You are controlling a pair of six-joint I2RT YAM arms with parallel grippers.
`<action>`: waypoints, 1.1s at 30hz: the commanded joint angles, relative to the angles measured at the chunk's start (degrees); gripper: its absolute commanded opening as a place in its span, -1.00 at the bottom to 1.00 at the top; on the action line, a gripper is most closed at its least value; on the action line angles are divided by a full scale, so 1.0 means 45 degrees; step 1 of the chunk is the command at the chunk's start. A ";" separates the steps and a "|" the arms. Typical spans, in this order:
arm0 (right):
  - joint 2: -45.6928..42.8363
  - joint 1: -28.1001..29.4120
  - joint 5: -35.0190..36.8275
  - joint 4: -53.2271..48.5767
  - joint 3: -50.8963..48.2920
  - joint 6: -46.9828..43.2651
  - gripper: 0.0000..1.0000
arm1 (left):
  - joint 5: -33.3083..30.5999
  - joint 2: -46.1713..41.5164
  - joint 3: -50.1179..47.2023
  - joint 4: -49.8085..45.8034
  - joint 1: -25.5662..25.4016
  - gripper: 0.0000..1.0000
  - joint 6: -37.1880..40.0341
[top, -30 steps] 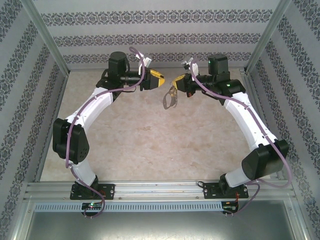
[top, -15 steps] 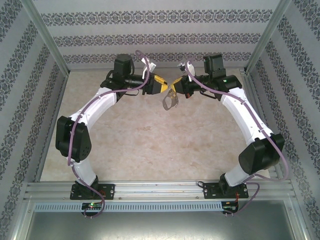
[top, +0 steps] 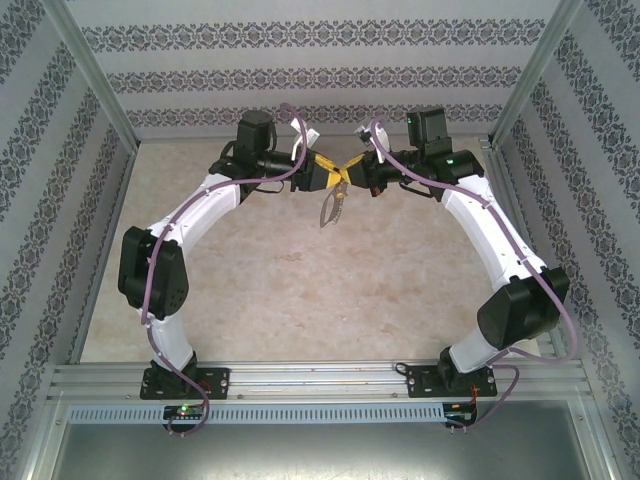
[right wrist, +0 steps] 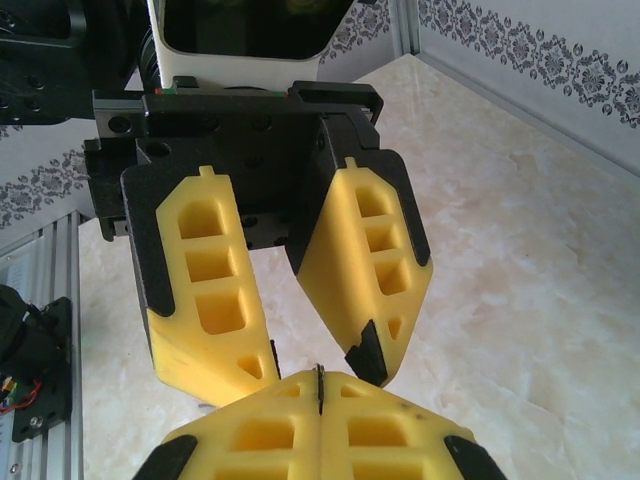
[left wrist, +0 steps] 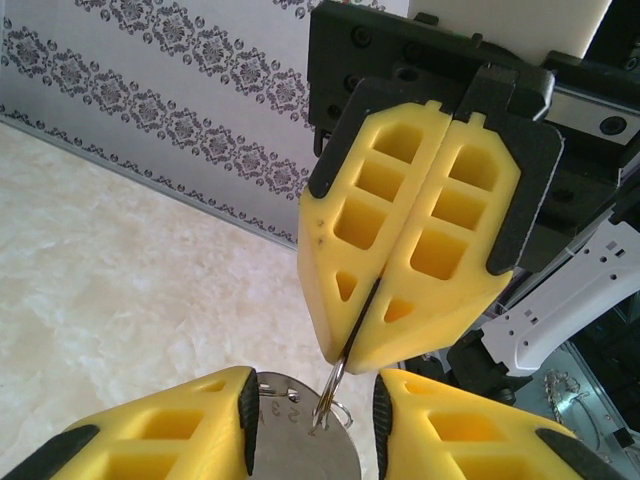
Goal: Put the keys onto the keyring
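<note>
Right gripper point(right wrist: 318, 388): jaws clamped tight on thin wire loop point(left wrist: 337, 385). Keyring point(top: 330, 208) dangles below it, mid-air over far part of table point(top: 300, 290).

Left gripper point(left wrist: 315, 380): tip to tip with right, jaws part-way apart. Flat silver piece point(left wrist: 300, 445) sits between pads point(left wrist: 245, 420); pinched or merely bracketed, cannot tell. Silver piece key or keyring body, cannot tell.

Judgement: pickup done, grippers meet aloft, threading stage, not confirmed. Remaining: seat key on ring, let go.
</note>
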 commanded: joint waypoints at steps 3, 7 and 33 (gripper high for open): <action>0.0002 0.0127 -0.0475 0.0084 0.0265 -0.0215 -1.00 | 0.0436 0.0047 0.0418 0.0102 -0.0240 -0.40 0.0210; 0.0003 0.0115 -0.0474 0.0122 0.0232 -0.0216 -1.00 | 0.0512 0.0060 0.0398 0.0162 -0.0282 -0.59 0.0188; -0.3652 -0.0703 0.2931 0.8841 -0.6141 0.5142 0.02 | -0.2237 -0.1216 -0.2040 0.4796 -0.0311 -1.00 -0.2443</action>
